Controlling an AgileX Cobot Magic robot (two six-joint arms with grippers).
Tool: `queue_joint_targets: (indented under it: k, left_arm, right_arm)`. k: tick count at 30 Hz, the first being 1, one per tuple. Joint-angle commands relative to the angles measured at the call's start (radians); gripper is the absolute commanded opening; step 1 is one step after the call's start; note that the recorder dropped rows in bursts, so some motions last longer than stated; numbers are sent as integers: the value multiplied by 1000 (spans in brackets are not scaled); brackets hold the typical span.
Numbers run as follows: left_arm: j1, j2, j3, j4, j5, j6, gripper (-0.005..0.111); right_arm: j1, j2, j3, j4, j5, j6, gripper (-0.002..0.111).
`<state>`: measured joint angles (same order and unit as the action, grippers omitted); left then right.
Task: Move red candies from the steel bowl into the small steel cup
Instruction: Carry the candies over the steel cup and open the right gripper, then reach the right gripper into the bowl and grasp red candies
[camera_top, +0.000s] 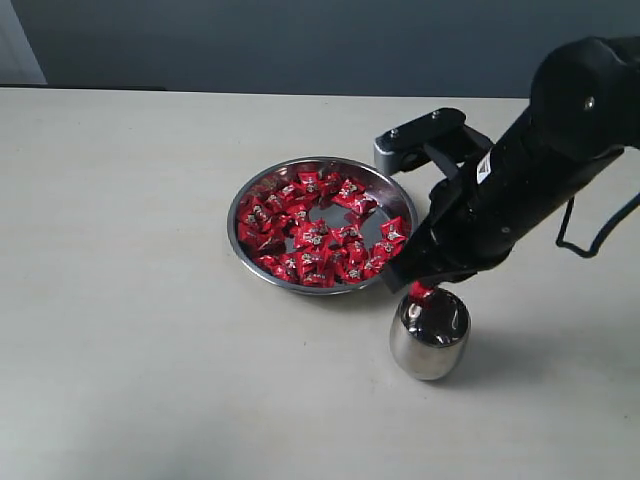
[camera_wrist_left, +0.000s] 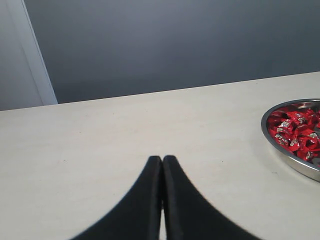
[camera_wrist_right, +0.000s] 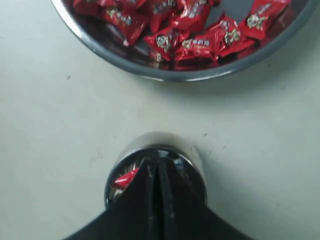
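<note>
Many red candies (camera_top: 315, 235) lie in the wide steel bowl (camera_top: 240, 205) at mid-table. The small steel cup (camera_top: 430, 345) stands upright just in front of the bowl's right side. My right gripper (camera_top: 418, 290) hangs directly over the cup's mouth, shut on a red candy (camera_top: 421, 291) that pokes out at its tip. In the right wrist view the closed gripper (camera_wrist_right: 157, 167) points into the cup (camera_wrist_right: 165, 142), with the red candy (camera_wrist_right: 125, 178) beside one finger. My left gripper (camera_wrist_left: 162, 159) is shut and empty, hovering over bare table left of the bowl (camera_wrist_left: 280, 150).
The right arm (camera_top: 520, 180) slants down from the upper right, crossing above the bowl's right rim. A dark wall runs behind the pale table's far edge (camera_wrist_left: 150, 94).
</note>
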<state>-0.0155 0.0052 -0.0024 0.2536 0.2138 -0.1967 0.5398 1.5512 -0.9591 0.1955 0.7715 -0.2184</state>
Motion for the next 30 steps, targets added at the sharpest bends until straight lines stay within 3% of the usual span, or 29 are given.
queue_joint_targets:
  k: [1,7,13,17,19,21,25,30]
  left_arm:
    - [-6,-5,2,-1,-6,-4,0]
    - [-6,-5,2,-1,-6,-4,0]
    - [-6,-5,2,-1,-6,-4,0]
    - [-6,-5,2,-1,-6,-4,0]
    - [-6,-5,2,-1,-6,-4,0]
    - [-6,-5,2,-1,-6,-4,0]
    - [-6,-5,2,-1,-6,-4,0]
    - [-6,-5,2,-1,-6,-4,0]
  right_arm:
    - [-5,-11,57,-11,-44,7,0]
    - [-5,-11,66,-11,-47,7,1]
    - [-5,-11,66,-37,-45,11,33]
    - [-5,-11,13,-22,-119,11,34]
    - [-1,-2,-46,22,-288,11,34]
    - [1,41,-106,22,-335,6,34]
    - [4,191,-245,30,-254,-6,34]
    - [31,343,-360,140,-137,-164,34]
